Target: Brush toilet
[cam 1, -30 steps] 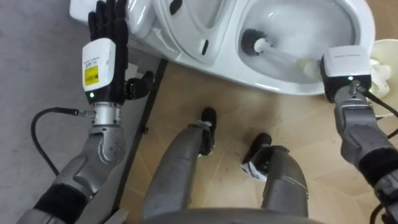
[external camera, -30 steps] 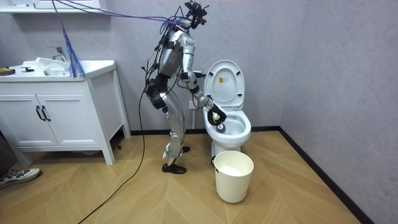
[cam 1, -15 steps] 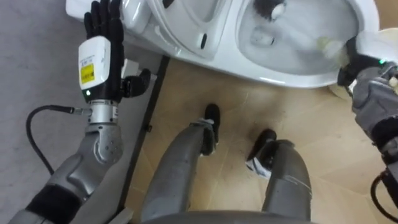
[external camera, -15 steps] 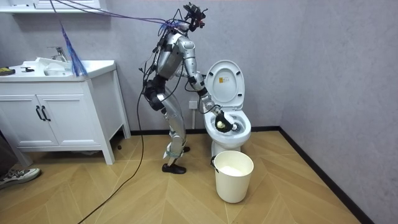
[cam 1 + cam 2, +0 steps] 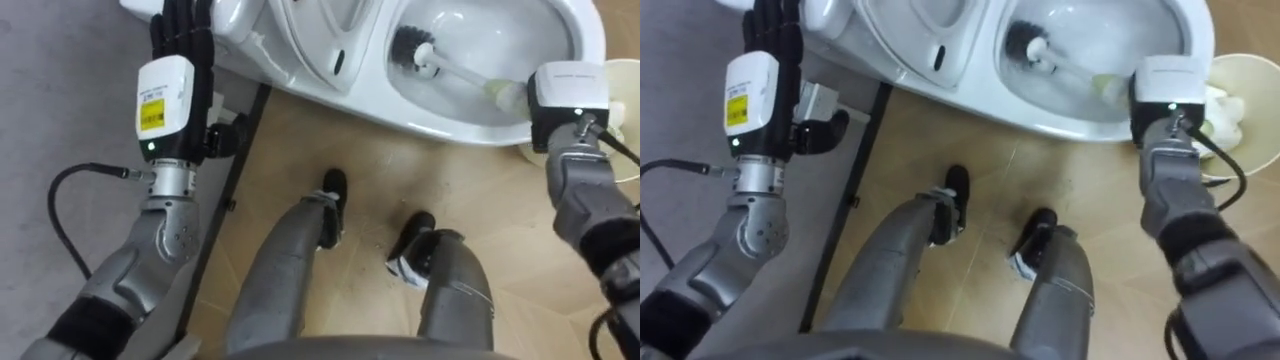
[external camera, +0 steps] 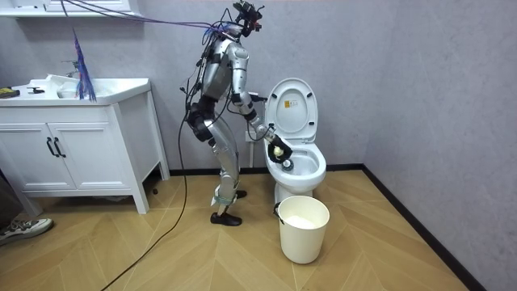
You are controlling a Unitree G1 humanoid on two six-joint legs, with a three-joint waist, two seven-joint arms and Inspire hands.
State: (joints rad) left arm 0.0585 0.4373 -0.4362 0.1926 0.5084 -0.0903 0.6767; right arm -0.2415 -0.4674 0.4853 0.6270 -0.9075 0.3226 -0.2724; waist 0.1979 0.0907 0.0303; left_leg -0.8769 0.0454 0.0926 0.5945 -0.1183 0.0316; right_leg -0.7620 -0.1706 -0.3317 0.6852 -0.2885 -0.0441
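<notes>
Left hand (image 5: 178,70): black fingers, white back plate, yellow label, green LED. Right hand (image 5: 568,92): white back plate, green LED too. Forearms silver-grey metal, black cable loop at left wrist. Legs grey, shoes black.

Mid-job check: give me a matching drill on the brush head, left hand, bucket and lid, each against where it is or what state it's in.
Things:
1 brush head
2 left hand
3 bucket
4 lid

Places or states:
A standing on the floor
B hinged up, standing upright
C down in the bowl
D open, fingers straight, holding nothing

Pairs: 1-C, 2-D, 3-A, 4-B.
</notes>
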